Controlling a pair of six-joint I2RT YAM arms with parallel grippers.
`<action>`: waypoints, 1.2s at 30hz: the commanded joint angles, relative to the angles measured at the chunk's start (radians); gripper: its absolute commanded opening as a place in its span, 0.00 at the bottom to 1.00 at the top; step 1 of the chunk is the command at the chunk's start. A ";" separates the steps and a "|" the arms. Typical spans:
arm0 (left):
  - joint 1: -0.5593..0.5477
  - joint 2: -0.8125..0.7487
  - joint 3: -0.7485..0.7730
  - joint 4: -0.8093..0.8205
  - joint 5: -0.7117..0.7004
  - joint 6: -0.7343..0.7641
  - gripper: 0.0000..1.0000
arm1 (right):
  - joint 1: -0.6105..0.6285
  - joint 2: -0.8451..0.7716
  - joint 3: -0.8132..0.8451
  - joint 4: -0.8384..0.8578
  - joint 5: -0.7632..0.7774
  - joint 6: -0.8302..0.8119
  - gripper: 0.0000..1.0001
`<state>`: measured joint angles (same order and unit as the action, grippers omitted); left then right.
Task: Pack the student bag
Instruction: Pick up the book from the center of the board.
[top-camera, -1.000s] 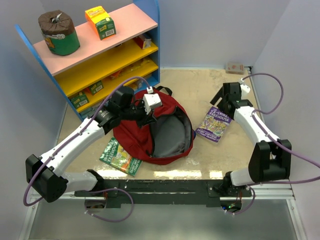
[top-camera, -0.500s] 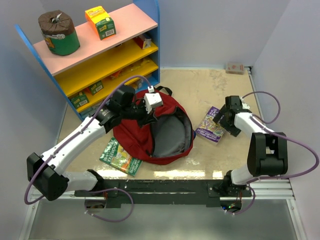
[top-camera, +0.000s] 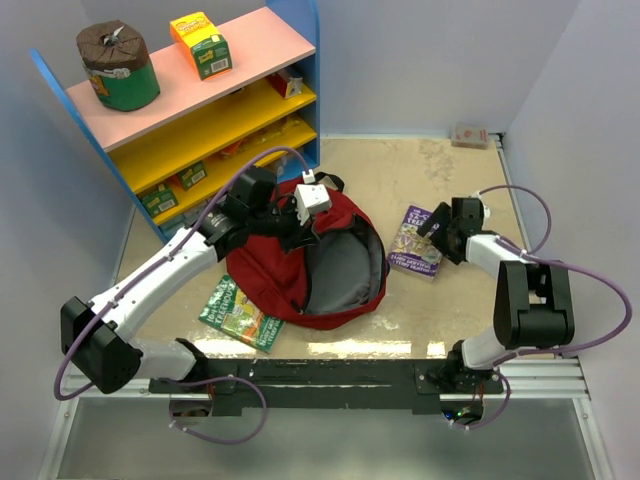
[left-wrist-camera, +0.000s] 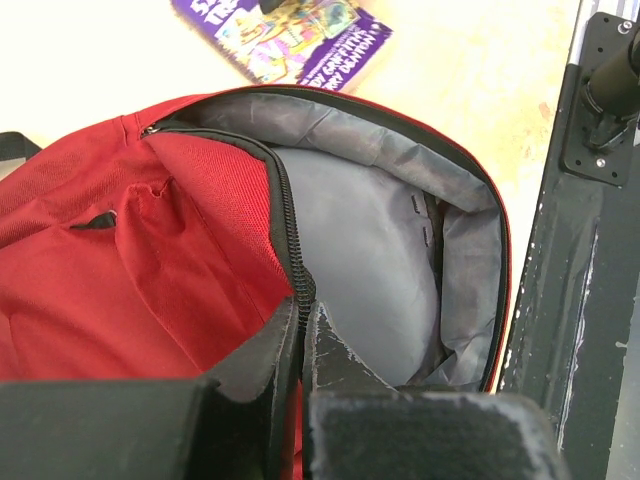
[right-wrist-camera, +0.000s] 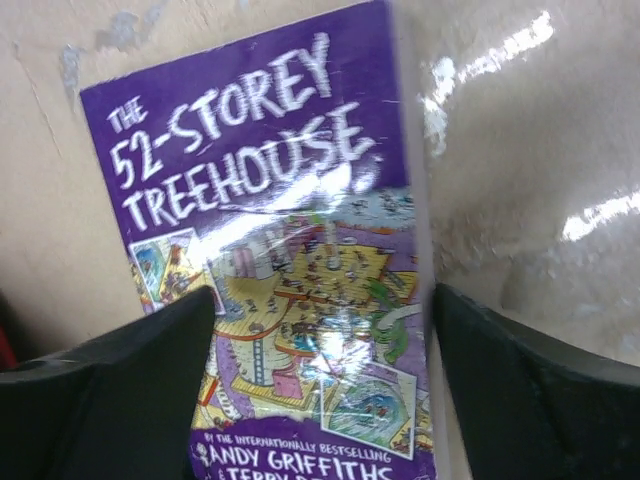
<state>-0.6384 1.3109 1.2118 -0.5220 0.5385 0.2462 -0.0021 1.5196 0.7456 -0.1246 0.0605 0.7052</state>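
The student bag (top-camera: 262, 278), dark red with a grey lining (left-wrist-camera: 370, 260), lies open in the middle of the table. My left gripper (top-camera: 303, 213) is shut on the zipper edge (left-wrist-camera: 290, 215) of the bag's opening and holds that flap up; its tips (left-wrist-camera: 303, 312) meet on the zip. A purple book, "The 52-Storey Treehouse" (right-wrist-camera: 260, 190), lies flat to the right of the bag (top-camera: 412, 258). My right gripper (top-camera: 441, 236) hangs low over it, open, its fingers (right-wrist-camera: 150, 380) astride the book's right edge. A green book (top-camera: 240, 312) lies by the bag's left side.
A blue shelf unit (top-camera: 200, 110) with pink and yellow boards stands at the back left, a green can (top-camera: 118, 68) and an orange carton (top-camera: 201, 44) on top. A small brown box (top-camera: 469, 135) sits at the back right corner. The black base rail (top-camera: 330, 378) runs along the near edge.
My right arm has swung in and down from the back right onto the purple book, gripper still open. My left gripper has shifted slightly right with the bag's flap.
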 joint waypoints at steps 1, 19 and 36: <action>-0.007 0.004 0.055 0.016 0.029 0.015 0.05 | 0.027 0.076 -0.048 0.036 -0.081 0.050 0.83; -0.009 -0.010 0.043 0.027 0.029 0.001 0.05 | 0.036 -0.321 -0.053 0.053 -0.119 -0.030 0.00; -0.009 -0.036 0.011 0.059 -0.003 -0.025 0.05 | 0.149 -0.627 0.405 -0.257 -0.220 0.030 0.00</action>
<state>-0.6430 1.3151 1.2190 -0.5240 0.5304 0.2447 0.1059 0.9443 1.0351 -0.3233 -0.1238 0.6971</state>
